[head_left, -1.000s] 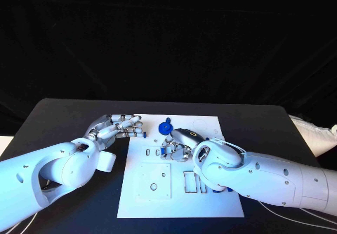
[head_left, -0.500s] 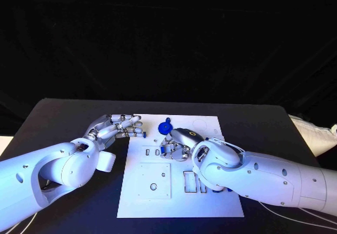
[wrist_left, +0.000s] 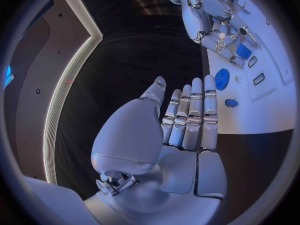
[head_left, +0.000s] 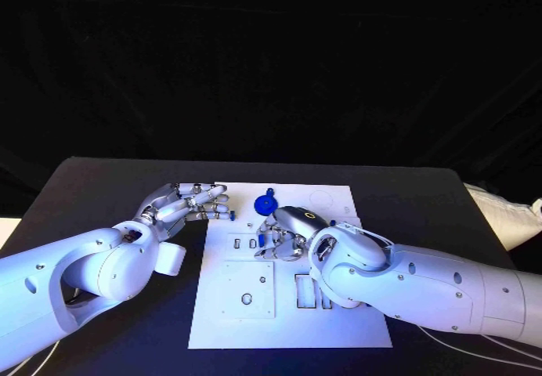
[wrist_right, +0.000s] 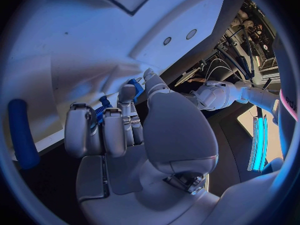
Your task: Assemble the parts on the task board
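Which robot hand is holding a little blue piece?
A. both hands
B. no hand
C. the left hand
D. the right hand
D: the right hand has its fingers curled round a blue part over the board, while the left hand is held part open above the board's edge with nothing in it.

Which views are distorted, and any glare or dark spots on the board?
Head view: straight lines, evenly lit task board, black backdrop, right arm shades the board's slots. Left wrist view: fisheye bends the board edge; left hand part open and sharp. Right wrist view: fisheye, right hand on a blue part.
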`<state>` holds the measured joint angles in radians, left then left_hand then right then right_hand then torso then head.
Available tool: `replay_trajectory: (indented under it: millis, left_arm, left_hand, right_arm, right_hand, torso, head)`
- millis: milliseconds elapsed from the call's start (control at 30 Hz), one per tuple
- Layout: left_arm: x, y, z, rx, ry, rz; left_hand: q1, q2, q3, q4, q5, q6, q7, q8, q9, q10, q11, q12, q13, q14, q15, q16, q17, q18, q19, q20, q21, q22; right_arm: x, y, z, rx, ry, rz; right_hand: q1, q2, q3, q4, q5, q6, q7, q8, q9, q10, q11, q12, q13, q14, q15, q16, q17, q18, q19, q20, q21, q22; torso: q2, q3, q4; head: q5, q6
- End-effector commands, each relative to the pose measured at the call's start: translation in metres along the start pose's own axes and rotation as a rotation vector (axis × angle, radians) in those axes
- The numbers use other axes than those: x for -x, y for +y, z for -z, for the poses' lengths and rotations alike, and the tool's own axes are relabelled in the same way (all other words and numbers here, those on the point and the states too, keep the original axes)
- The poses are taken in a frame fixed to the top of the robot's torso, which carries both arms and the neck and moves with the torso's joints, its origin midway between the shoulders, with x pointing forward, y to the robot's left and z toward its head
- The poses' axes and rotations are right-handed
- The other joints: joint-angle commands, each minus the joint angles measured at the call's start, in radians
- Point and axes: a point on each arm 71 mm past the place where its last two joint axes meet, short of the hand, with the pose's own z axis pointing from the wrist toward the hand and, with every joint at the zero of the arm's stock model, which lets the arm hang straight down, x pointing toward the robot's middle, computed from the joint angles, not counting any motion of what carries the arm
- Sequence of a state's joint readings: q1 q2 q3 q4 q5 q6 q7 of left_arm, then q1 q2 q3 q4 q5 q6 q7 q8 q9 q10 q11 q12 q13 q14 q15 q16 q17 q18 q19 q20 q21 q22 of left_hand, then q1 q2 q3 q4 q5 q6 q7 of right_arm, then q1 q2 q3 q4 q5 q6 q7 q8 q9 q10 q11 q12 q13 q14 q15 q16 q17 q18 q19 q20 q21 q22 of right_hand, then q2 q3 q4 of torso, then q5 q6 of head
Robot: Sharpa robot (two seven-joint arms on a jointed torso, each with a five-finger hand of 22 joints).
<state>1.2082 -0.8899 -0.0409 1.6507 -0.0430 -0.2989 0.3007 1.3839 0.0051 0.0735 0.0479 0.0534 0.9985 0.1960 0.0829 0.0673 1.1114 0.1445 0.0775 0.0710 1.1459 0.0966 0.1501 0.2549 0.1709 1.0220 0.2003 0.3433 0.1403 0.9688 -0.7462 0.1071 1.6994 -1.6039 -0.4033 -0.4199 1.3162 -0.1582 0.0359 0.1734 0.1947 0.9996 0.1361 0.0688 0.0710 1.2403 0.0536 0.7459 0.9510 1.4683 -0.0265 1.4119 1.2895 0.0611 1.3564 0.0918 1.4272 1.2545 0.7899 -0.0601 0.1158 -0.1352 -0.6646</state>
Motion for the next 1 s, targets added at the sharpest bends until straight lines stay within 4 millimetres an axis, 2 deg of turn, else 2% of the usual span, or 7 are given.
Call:
replay_trajectory:
  millis: [33, 433, 667, 733, 800, 867, 1000]
  left_arm:
    - [-0.002, -0.001, 0.0, -0.009, 0.021, 0.01]
    - [-0.001, 0.0, 0.0, 0.0, 0.022, 0.008]
    - [-0.002, 0.006, -0.001, 0.08, 0.033, -0.082]
    - [-0.003, 0.009, -0.001, 0.129, 0.045, -0.133]
    - [-0.005, 0.014, -0.001, 0.222, 0.074, -0.202]
    - [-0.007, 0.017, -0.001, 0.301, 0.101, -0.275]
    - [-0.01, 0.017, -0.003, 0.474, 0.2, -0.479]
  left_hand:
    - [-0.001, 0.001, 0.0, -0.007, 0.0, 0.003, 0.005, -0.006, -0.002, 0.003, 0.003, -0.003, -0.002, 0.002, 0.002, -0.005, 0.001, 0.011, -0.003, 0.003, -0.002, -0.001]
    - [-0.003, 0.004, -0.001, -0.01, 0.0, 0.006, 0.004, -0.01, -0.001, 0.009, 0.001, -0.005, -0.001, 0.024, -0.003, 0.003, 0.012, 0.012, 0.011, 0.0, 0.007, 0.002]
    - [-0.048, 0.004, -0.023, 0.013, 0.002, 0.032, -0.022, -0.008, 0.004, 0.089, -0.043, 0.02, 0.016, 0.297, -0.074, 0.19, 0.154, 0.012, 0.21, -0.069, 0.165, 0.081]
    - [-0.06, 0.0, -0.03, 0.022, 0.007, 0.045, -0.038, 0.002, 0.009, 0.145, -0.062, 0.054, 0.04, 0.358, -0.098, 0.462, 0.396, 0.003, 0.284, -0.092, 0.279, 0.174]
    - [-0.061, 0.0, -0.034, 0.025, 0.004, 0.059, -0.058, 0.024, 0.02, 0.204, -0.08, 0.121, 0.092, 0.382, -0.117, 0.933, 0.836, -0.038, 0.36, -0.116, 0.564, 0.498]
    - [-0.059, 0.006, -0.032, 0.024, 0.005, 0.071, -0.069, 0.046, 0.03, 0.223, -0.091, 0.183, 0.141, 0.382, -0.122, 1.087, 0.984, -0.052, 0.373, -0.127, 0.676, 0.63]
    - [-0.118, 0.006, -0.079, 0.062, 0.0, 0.044, -0.08, 0.13, 0.073, 0.127, -0.102, 0.486, 0.404, 0.378, -0.133, 1.29, 1.183, -0.073, 0.344, -0.123, 0.843, 0.814]
  right_arm:
    - [0.006, 0.0, 0.004, 0.02, -0.098, -0.035]
    - [0.035, 0.007, 0.027, 0.255, -0.267, -0.119]
    - [0.065, -0.003, 0.034, 0.327, -0.25, -0.247]
    - [0.076, -0.012, 0.034, 0.296, -0.238, -0.316]
    - [0.089, -0.024, 0.032, 0.253, -0.226, -0.396]
    - [0.1, -0.034, 0.031, 0.214, -0.228, -0.455]
    - [0.124, -0.058, 0.03, 0.131, -0.267, -0.56]
  right_hand:
    - [0.037, 0.002, -0.092, 0.038, 0.015, -0.034, 0.008, -0.001, -0.005, -0.014, 0.006, 0.006, -0.009, 0.044, 0.014, -0.007, -0.004, 0.012, -0.008, 0.002, -0.008, -0.007]
    - [0.099, 0.018, -0.164, 0.116, 0.039, -0.031, 0.01, 0.005, -0.003, 0.028, 0.005, 0.134, 0.06, 0.048, 0.011, -0.005, 0.007, 0.008, 0.005, 0.004, -0.004, 0.005]
    - [0.143, 0.088, -0.135, 0.096, 0.013, -0.032, 0.01, 0.003, -0.003, 0.007, 0.003, 0.117, 0.041, 0.039, 0.01, -0.029, -0.023, 0.015, -0.016, 0.003, -0.023, -0.025]
    - [0.165, 0.104, -0.123, 0.086, 0.008, -0.028, 0.009, 0.004, -0.003, -0.009, 0.002, 0.09, 0.019, 0.032, 0.009, -0.048, -0.048, 0.02, -0.031, 0.002, -0.035, -0.048]
    - [0.183, 0.12, -0.113, 0.075, 0.007, -0.025, 0.009, 0.005, -0.003, -0.014, 0.001, 0.082, 0.01, 0.029, 0.008, -0.06, -0.062, 0.022, -0.039, 0.001, -0.044, -0.062]
    - [0.197, 0.133, -0.104, 0.065, 0.005, -0.021, 0.009, 0.006, -0.002, -0.014, 0.0, 0.082, 0.008, 0.028, 0.007, -0.065, -0.068, 0.023, -0.042, 0.0, -0.048, -0.068]
    - [0.204, 0.143, -0.098, 0.057, 0.003, -0.006, 0.007, 0.013, 0.0, 0.001, -0.001, 0.107, 0.025, 0.03, 0.005, -0.066, -0.066, 0.023, -0.04, -0.001, -0.049, -0.068]
  torso:
    - [0.0, 0.0006, 0.0007]
    - [-0.002, -0.0009, 0.0004]
    - [-0.004, 0.0056, -0.0046]
    - [-0.006, 0.007, -0.0046]
    - [-0.012, 0.0086, -0.005]
    - [-0.016, 0.0094, -0.0054]
    - [-0.027, 0.0121, -0.0072]
  head:
    - [0.0, 0.002]
    - [0.008, -0.001]
    - [0.014, 0.001]
    - [0.012, 0.002]
    - [0.012, 0.001]
    - [0.013, 0.001]
    - [0.014, -0.004]
